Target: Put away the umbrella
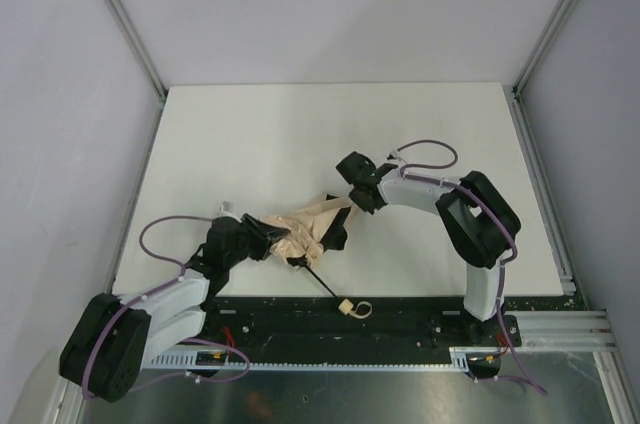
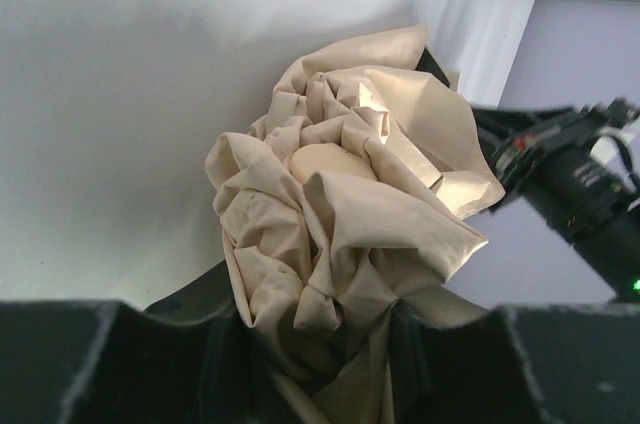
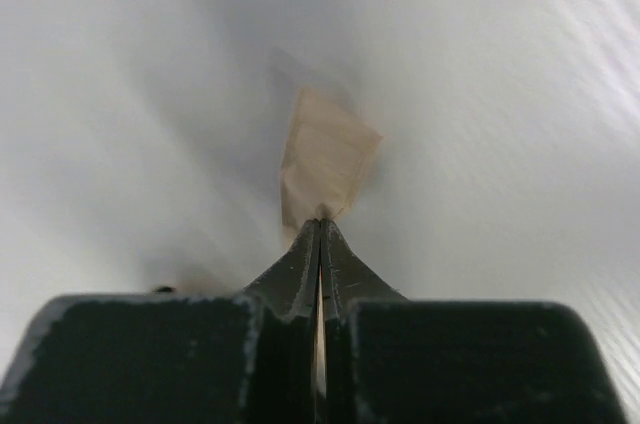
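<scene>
A: What is on the white tabletop (image 1: 300, 134)?
B: The umbrella (image 1: 310, 229), all crumpled in the middle. Its handle (image 1: 345, 307) pokes toward the near edge.
A: And the arms?
B: Both bend in toward it. The left gripper (image 1: 272, 236) squeezes the bunched cloth. The right gripper (image 1: 355, 209) pinches a corner of cloth tight.

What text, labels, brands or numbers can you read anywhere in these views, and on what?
None: no words, numbers or signs can be read in any view.
The umbrella shows plain beige fabric with no print.
The left gripper and right gripper, both closed on that fabric, show plain black fingers with no markings.
</scene>
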You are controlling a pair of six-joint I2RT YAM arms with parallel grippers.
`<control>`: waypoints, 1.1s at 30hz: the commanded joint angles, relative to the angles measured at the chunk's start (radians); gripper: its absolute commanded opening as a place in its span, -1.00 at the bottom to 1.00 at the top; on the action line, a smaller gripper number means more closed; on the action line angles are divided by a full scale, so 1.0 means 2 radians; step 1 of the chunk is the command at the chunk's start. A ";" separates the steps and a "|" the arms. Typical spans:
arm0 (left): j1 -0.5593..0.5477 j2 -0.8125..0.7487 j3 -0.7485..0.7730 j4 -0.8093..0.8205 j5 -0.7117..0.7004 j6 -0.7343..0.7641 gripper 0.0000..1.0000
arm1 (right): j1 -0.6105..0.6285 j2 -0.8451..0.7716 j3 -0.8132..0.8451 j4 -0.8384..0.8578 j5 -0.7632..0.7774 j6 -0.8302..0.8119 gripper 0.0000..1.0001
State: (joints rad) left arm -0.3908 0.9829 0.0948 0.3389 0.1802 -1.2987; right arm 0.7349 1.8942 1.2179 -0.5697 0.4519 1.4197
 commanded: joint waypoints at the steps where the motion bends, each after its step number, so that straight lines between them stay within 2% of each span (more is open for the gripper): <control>1: -0.008 -0.015 -0.018 0.021 0.015 0.018 -1.00 | -0.021 0.041 0.001 0.187 -0.027 -0.135 -1.00; 11: -0.014 -0.007 -0.023 0.021 0.004 0.005 -1.00 | -0.046 0.099 0.025 0.309 -0.071 -0.178 -1.00; 18: -0.019 0.007 -0.018 0.021 -0.004 -0.011 -1.00 | -0.068 0.119 0.055 0.336 -0.058 -0.199 -1.00; 20: -0.019 0.021 -0.015 0.020 -0.006 -0.021 -1.00 | -0.074 0.123 0.072 0.335 -0.077 -0.212 -1.00; 23: -0.019 0.054 0.000 0.014 -0.007 -0.022 -1.00 | -0.077 0.115 0.088 0.336 -0.139 -0.273 -0.99; 25: -0.020 0.076 0.009 0.002 -0.002 -0.027 -1.00 | -0.086 0.098 0.092 0.330 -0.222 -0.322 -0.75; 28: -0.021 0.095 0.018 -0.018 0.001 -0.030 -1.00 | -0.101 0.058 0.096 0.289 -0.313 -0.399 0.07; 30: -0.021 0.094 0.024 -0.041 -0.011 -0.028 -1.00 | -0.104 0.024 0.098 0.240 -0.323 -0.460 0.63; 31: -0.021 0.090 0.025 -0.053 -0.016 -0.032 -1.00 | -0.103 0.004 0.098 0.212 -0.311 -0.488 0.81; 33: -0.022 0.081 0.032 -0.078 -0.027 -0.038 -1.00 | -0.092 -0.040 0.091 0.167 -0.277 -0.543 0.94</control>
State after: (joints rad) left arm -0.4213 1.1511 0.1398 0.3672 0.1722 -1.3670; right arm 0.5323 2.0174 1.3685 -0.0536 -0.0853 0.6289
